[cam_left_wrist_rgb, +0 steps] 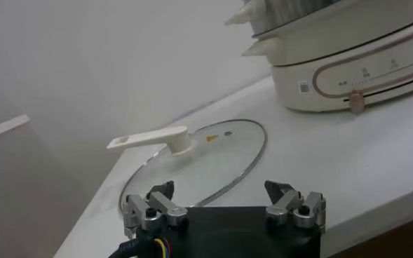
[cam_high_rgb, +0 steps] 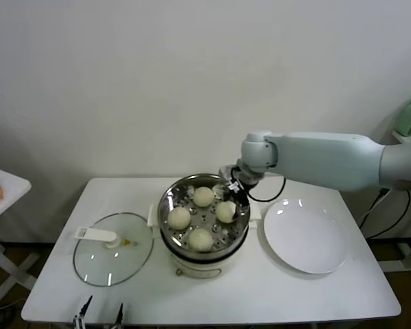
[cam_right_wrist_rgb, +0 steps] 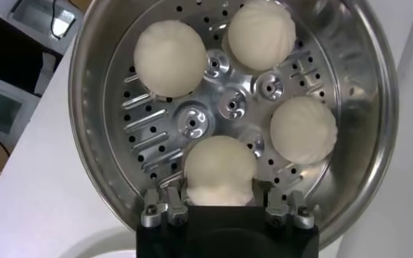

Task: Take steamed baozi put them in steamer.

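Four buns sit in the steamer now, so the loading looks all but finished. Starting at the left, the glass lid (cam_high_rgb: 113, 250) lies flat on the table (cam_high_rgb: 61, 288) with its white handle up, set well clear so the basket stays open from above. The left gripper (cam_left_wrist_rgb: 224, 207) waits low at the table's near edge just in front of that lid, fingers apart and holding nothing. Next along is the steamer (cam_high_rgb: 166, 199), its shiny perforated basket on the cream pot base, with the buns spread around the middle rather than heaped, which should let steam reach each one. The right gripper (cam_right_wrist_rgb: 219, 203) reaches in over the far right rim, clamped on the last bun (cam_right_wrist_rgb: 220, 170), which appears to rest on the basket floor; to my eye only letting go remains. Furthest right, the white plate (cam_high_rgb: 308, 236) lies bare.
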You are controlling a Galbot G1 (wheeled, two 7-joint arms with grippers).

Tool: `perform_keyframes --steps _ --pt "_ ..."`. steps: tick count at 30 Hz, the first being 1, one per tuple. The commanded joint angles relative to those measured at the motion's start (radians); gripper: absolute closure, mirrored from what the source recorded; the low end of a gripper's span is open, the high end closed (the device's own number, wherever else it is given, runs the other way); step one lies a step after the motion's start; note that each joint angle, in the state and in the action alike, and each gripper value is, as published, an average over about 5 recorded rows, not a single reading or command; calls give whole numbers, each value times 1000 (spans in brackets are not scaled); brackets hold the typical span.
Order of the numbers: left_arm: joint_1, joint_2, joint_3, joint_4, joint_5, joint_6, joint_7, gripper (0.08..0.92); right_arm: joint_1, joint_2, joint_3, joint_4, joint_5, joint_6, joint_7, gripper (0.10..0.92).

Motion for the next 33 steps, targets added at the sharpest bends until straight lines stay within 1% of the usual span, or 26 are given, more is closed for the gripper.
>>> perform_keyframes --steps 1,7,9,14,16,18,23,28,33 --pt "0 0 -2 1 0 -2 0 177 -38 10 15 -18 -30 -1 1 394" --pt "1 0 -4 3 -1 -3 -1 177 -25 15 23 -29 -34 16 1 375" --pt "2 -1 -4 1 -1 -2 -1 177 -9 10 20 -26 -22 21 0 341" --pt "3 0 -5 -5 -2 -1 0 177 71 -33 2 7 50 29 -11 226" --pt "3 0 -4 -8 -2 0 1 177 104 -60 -3 27 68 26 -1 210" --pt "3 0 -4 -11 -2 0 1 177 128 -101 5 55 99 13 44 204" --pt "1 2 5 -25 -28 7 0 177 105 -233 80 146 217 -5 240 203" --pt "-6 2 14 -41 -49 16 1 177 -46 -381 246 235 234 -14 411 203" --pt "-10 7 15 -36 -51 16 -1 177 -272 -490 495 323 204 -15 565 203"
